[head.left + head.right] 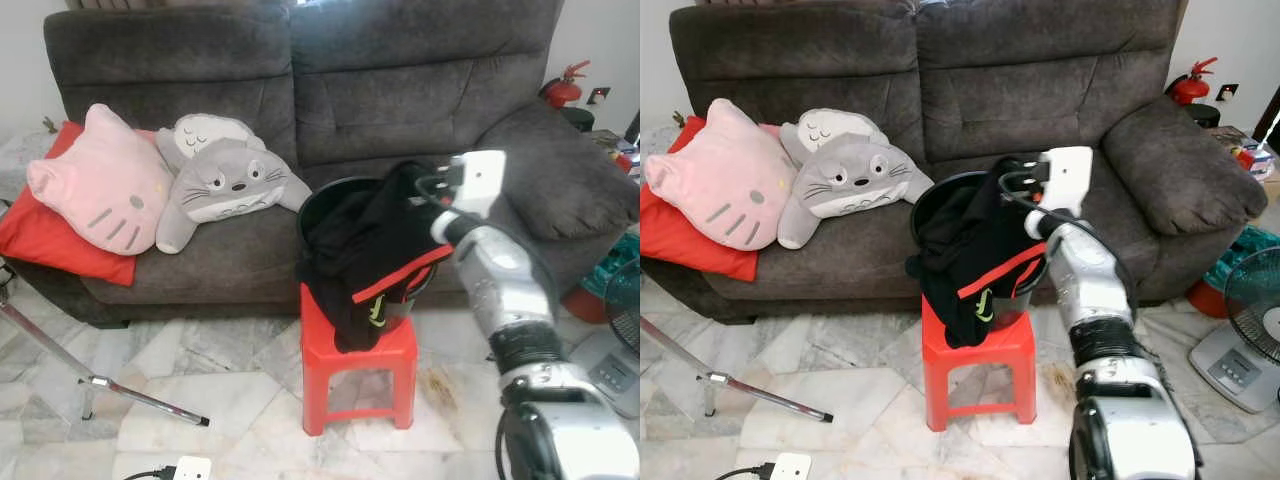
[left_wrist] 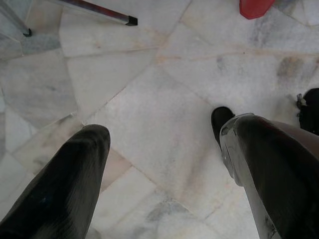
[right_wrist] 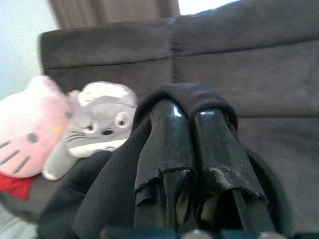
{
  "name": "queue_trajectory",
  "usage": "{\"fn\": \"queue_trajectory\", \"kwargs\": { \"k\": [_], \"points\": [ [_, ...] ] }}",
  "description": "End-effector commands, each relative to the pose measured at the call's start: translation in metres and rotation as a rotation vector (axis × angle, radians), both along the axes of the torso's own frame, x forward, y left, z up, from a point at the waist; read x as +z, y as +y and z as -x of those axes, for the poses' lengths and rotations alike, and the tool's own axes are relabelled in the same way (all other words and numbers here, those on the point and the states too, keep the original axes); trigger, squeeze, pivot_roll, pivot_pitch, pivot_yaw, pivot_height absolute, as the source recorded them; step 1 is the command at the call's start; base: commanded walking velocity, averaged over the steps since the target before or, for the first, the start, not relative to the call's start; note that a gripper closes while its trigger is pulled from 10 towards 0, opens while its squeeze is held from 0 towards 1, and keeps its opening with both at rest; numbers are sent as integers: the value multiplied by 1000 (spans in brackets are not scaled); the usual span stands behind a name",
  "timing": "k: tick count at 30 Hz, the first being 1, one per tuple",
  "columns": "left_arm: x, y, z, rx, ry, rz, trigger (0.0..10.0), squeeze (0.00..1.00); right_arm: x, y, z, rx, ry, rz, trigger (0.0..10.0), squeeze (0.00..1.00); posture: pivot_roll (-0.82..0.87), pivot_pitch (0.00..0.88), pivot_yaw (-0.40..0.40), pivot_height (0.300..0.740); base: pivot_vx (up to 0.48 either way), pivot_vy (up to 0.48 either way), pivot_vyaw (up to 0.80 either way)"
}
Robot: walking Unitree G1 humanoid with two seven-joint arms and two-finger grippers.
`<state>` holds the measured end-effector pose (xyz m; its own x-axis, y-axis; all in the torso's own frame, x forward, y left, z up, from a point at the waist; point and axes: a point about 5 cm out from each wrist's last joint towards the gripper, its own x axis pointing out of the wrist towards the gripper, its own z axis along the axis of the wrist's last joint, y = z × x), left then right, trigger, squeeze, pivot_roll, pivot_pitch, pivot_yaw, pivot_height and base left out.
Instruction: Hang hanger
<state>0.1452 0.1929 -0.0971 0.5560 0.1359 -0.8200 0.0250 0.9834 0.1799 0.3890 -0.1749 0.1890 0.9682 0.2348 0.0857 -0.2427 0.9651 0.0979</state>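
A black garment (image 1: 365,255) with a red stripe is draped over a black bucket (image 1: 335,200), which is set on a red stool (image 1: 358,365) in front of the grey sofa (image 1: 420,90). The top of the garment is draped over the tips of the two fingers of the right gripper (image 3: 187,119), which hold it up from under the cloth. It looks like the cloth is held up so that it can be lifted out of the bucket. No hanger can be made out, so where it is cannot be told; it may be hidden inside the cloth. The left gripper (image 2: 159,149) is hung low over the marble floor (image 2: 149,89), with its fingers held apart and nothing between them. A pink cat pillow (image 1: 100,180) and a grey plush pillow (image 1: 225,180) are laid on the sofa, to the left of the bucket.
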Motion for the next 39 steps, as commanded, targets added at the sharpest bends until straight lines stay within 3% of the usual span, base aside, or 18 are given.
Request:
{"fn": "queue_trajectory", "kwargs": {
  "k": [1,10,15,19,23,30,39],
  "points": [
    [0,2,1,-6,5,-18,10000,0,1,0,-3,-18,6,19,0,0,-155,0,80,740,0,0,0],
    [0,2,2,-5,5,-18,10000,0,-4,-3,-6,-32,28,40,0,0,-155,0,80,740,0,0,0],
    [0,2,2,-7,5,-18,10000,0,-14,-8,-9,-70,97,80,0,0,-151,0,80,740,0,0,0],
    [0,2,2,-6,5,-19,10000,0,-7,-12,-13,-83,95,99,0,0,-151,0,76,740,0,0,0],
    [-1,2,3,-4,5,-20,10000,0,0,-4,-16,-22,66,155,0,0,-149,0,74,740,0,0,0],
    [-1,2,3,-1,7,-16,10000,0,-8,5,-15,15,83,152,0,0,-144,0,73,740,0,0,0],
    [-1,2,5,36,4,-3,10000,0,-17,-1,-12,-23,103,123,0,0,-142,0,75,740,0,0,0]
  ]
}}
